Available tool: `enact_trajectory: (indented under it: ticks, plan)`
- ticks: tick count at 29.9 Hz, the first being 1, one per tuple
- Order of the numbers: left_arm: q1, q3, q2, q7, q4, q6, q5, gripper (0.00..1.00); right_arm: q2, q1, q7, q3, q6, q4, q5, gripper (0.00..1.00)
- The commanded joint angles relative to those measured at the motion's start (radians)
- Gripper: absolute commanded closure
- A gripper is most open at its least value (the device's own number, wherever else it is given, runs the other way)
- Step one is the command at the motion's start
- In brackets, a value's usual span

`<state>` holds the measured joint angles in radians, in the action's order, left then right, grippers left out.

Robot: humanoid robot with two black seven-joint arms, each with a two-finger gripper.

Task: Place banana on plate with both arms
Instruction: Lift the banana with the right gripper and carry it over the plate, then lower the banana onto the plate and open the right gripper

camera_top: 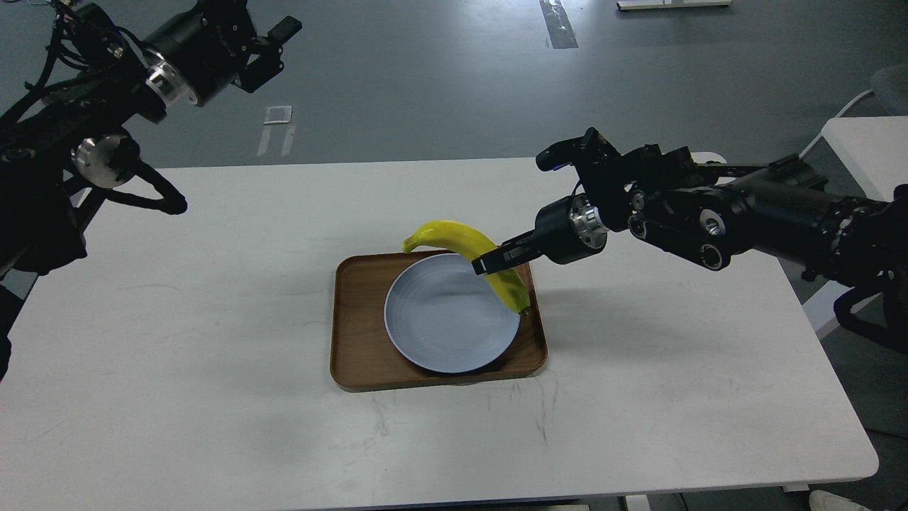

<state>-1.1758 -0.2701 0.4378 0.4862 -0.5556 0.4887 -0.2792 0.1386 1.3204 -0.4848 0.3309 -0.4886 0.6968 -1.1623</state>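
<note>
My right gripper (489, 261) is shut on the yellow banana (454, 238) at its middle and holds it in the air over the far right edge of the pale blue plate (443, 323). The banana's greenish stem end points left and its dark tip hangs down over the plate's right rim. The plate has nothing on it. My left gripper (273, 46) is raised high at the far left, well beyond the table's back edge, open and empty.
The plate rests on a brown wood-grain tray (355, 341) in the middle of the white table (213, 355). A second white table (862, 145) and a chair leg stand at the right. Grey floor lies beyond the table's back edge.
</note>
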Motion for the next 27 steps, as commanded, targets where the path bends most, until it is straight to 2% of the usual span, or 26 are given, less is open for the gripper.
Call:
enact_trajectory:
  ticks: [1, 13, 19, 21, 27]
  plan:
    - [0.001, 0.0, 0.002, 0.0, 0.0, 0.0, 0.0, 0.01, -0.057, -0.016, 0.0, 0.007, 0.0, -0.022, 0.007, 0.8]
    - [0.001, -0.001, 0.012, 0.0, 0.0, 0.0, 0.0, 0.01, -0.1, -0.053, 0.0, 0.06, 0.0, -0.06, 0.007, 0.79]
    - [0.001, -0.003, 0.021, 0.002, 0.0, 0.0, 0.0, 0.01, -0.103, -0.061, 0.0, 0.059, 0.0, -0.079, 0.009, 0.75]
    - [0.001, -0.003, 0.025, 0.002, 0.0, 0.0, 0.0, 0.01, -0.108, -0.061, 0.0, 0.059, 0.0, -0.083, 0.009, 0.7]
    - [0.001, -0.003, 0.025, 0.002, 0.0, 0.0, 0.0, 0.01, -0.123, -0.061, 0.0, 0.06, 0.0, -0.105, 0.009, 0.49]
